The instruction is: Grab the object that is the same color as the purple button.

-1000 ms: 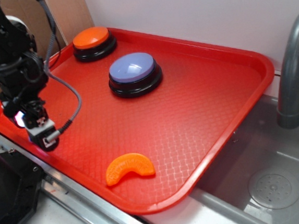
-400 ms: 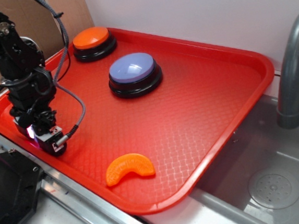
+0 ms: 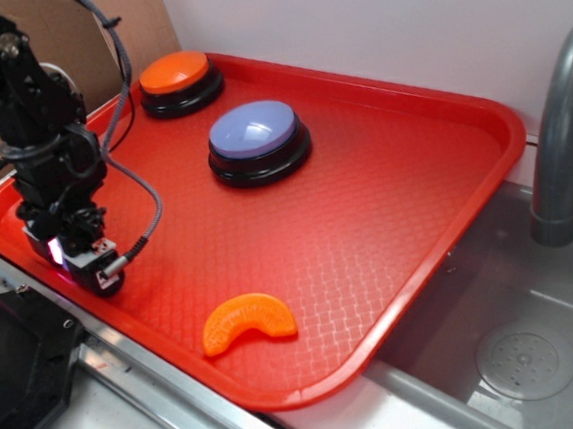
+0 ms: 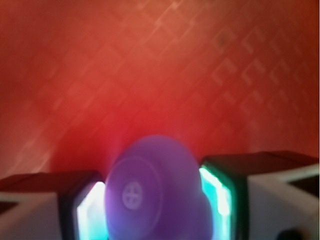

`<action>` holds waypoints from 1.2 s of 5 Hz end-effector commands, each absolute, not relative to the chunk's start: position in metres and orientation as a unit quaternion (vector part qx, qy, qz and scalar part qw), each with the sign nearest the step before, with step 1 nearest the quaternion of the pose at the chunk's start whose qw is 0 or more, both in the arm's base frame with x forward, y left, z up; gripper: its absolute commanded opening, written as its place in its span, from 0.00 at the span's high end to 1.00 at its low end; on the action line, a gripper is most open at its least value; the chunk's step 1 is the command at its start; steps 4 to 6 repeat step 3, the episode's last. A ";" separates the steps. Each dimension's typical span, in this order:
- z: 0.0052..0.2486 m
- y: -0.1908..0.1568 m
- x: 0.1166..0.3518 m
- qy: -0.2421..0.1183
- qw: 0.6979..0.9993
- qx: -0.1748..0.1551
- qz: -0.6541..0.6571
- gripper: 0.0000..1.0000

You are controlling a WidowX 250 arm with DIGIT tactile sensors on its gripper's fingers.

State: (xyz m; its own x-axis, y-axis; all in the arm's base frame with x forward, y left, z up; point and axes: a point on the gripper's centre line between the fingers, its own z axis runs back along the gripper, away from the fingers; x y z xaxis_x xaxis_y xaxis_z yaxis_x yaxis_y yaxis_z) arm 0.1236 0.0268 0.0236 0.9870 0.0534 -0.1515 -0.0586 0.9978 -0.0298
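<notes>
Red plastic, the tray (image 3: 442,151) fills most of the exterior view and carries three things. At its far left corner sits the orange button (image 3: 174,74); just in front of it, toward the middle, is the purple button (image 3: 254,132). An orange slice (image 3: 248,320) lies near the front rim, well apart from both buttons. Right of the tray is a sink (image 3: 520,355) with a grey faucet (image 3: 560,130).

At the tray's left edge the gripper (image 3: 96,276) stands low over the tray floor, its cable looping out to the right. The object cannot be seen from outside, being hidden by the gripper. In the wrist view the object (image 4: 152,192) sits between the two fingers (image 4: 225,195), purple and rounded with a small round dimple on its face, filling the gap so that each finger is close against its side; the gripper is pinching it.

Compared with a second ago, the arm has shifted right and come down, and in the last instant it has barely moved. The buttons and slice lie where they were.
</notes>
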 end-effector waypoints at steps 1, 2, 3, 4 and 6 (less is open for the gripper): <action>0.113 -0.007 0.185 -0.001 1.000 -0.001 -0.023 1.00; 0.142 -0.022 0.198 -0.025 0.999 0.021 -0.043 1.00; 0.136 -0.022 0.198 -0.006 0.999 0.027 -0.045 1.00; 0.136 -0.022 0.198 -0.006 0.999 0.027 -0.045 1.00; 0.136 -0.022 0.198 -0.006 0.999 0.027 -0.045 1.00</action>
